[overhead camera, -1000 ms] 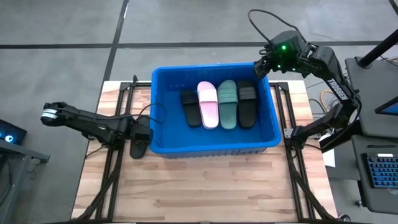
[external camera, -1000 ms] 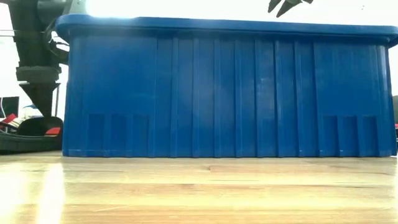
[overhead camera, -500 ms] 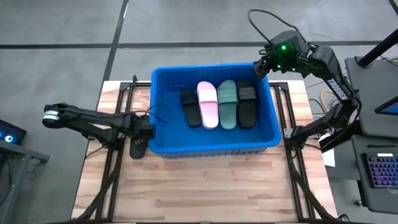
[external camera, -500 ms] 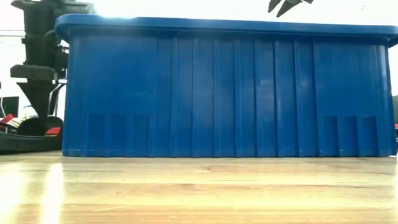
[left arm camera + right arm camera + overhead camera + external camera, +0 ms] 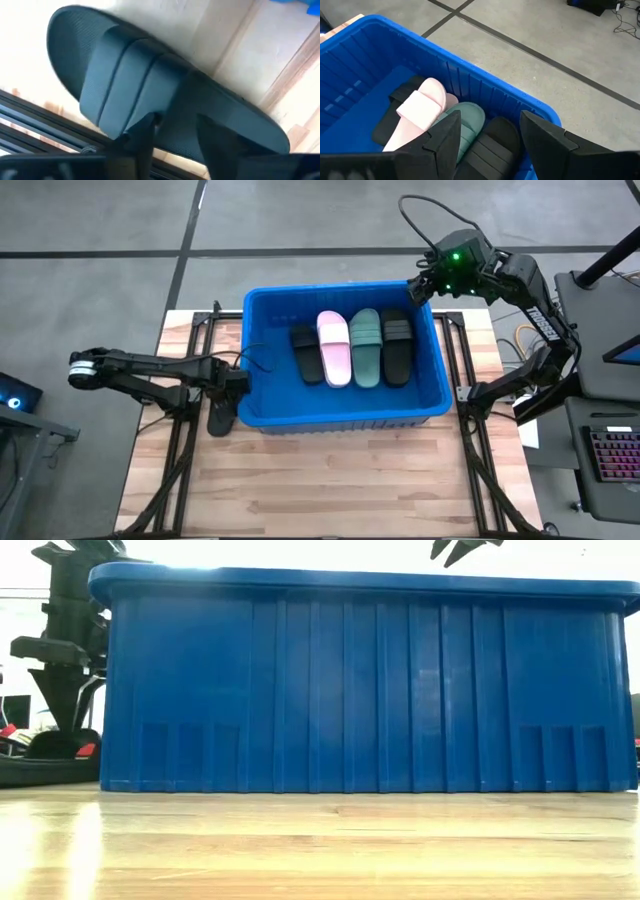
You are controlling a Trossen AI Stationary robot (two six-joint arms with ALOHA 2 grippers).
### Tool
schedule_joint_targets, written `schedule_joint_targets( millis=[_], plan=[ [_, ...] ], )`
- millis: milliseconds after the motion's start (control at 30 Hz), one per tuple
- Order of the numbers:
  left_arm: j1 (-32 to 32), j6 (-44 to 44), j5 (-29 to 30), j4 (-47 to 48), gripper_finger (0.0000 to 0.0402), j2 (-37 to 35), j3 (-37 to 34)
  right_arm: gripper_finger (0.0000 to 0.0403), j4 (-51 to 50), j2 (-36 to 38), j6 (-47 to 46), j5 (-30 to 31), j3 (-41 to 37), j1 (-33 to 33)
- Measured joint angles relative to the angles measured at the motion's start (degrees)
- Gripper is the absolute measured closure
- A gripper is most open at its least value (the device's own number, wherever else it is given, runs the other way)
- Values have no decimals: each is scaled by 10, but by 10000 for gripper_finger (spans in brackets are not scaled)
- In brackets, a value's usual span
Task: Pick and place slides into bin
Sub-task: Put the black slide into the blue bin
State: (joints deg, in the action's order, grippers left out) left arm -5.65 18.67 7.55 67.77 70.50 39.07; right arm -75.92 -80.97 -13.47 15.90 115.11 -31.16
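Observation:
A dark slide lies flat on the table just outside the bin's left wall, also visible in the low view. My left gripper stands over it, pointing down, open, with the strap's end between its fingers. The blue bin holds several slides side by side: black, pink, green and black. My right gripper hangs open above the bin's far right corner, with nothing in it. My left gripper comes at the dark slide from above, its fingers standing on either side of the strap's end at the slide's long edge. Whether they touch it I cannot tell. The slide rests sole-down on the table.
The bin's tall left wall stands right beside my left gripper. Black frame rails run along the table's left and right sides. Bare wood lies between the bin and the near edge.
My left gripper has barely moved and now stands over the slide's strap. The slide has stayed where it lay. My right arm has kept still.

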Motion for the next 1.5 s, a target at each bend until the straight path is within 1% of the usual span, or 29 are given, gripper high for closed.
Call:
schedule_joint_targets(
  millis=[67,167,200,300,500,633,700,767,833,900,967,1000,1100,1200,1267,1333,1500],
  plan=[
    [0,-1,-1,1,309,-1,0,209,0,0,0,0,0,0],
    [0,-12,-3,7,377,-6,0,209,0,0,0,0,0,0],
    [0,-12,-5,12,389,-9,0,209,0,0,0,0,0,0],
    [-1,-22,-6,19,398,-14,0,209,0,0,0,0,0,0],
    [-1,-47,-5,73,401,-16,19,209,6,0,0,1,0,0],
    [0,-87,-21,72,401,-18,19,209,12,0,4,2,0,0],
    [0,-90,-24,67,398,-17,17,209,13,0,4,2,0,0],
    [0,-92,-26,67,382,-16,18,209,13,0,5,2,0,0],
    [0,-97,-35,68,352,-16,19,209,13,0,5,2,0,0],
    [0,-101,-42,67,310,-17,20,209,13,0,5,2,0,0],
    [0,-101,-41,64,259,-19,19,209,13,0,5,2,0,0],
    [0,-99,-31,61,231,-20,17,209,13,0,5,2,0,0],
    [0,-67,45,49,156,-18,13,209,13,0,6,2,0,0],
    [1,-45,59,-2,106,0,5,209,14,0,7,2,0,0],
    [6,-42,45,-5,92,21,6,209,14,0,7,2,0,0],
    [6,-44,50,3,89,42,9,209,14,0,7,2,0,0],
    [3,-43,52,-7,104,54,11,209,15,0,7,2,0,0]
  ],
)
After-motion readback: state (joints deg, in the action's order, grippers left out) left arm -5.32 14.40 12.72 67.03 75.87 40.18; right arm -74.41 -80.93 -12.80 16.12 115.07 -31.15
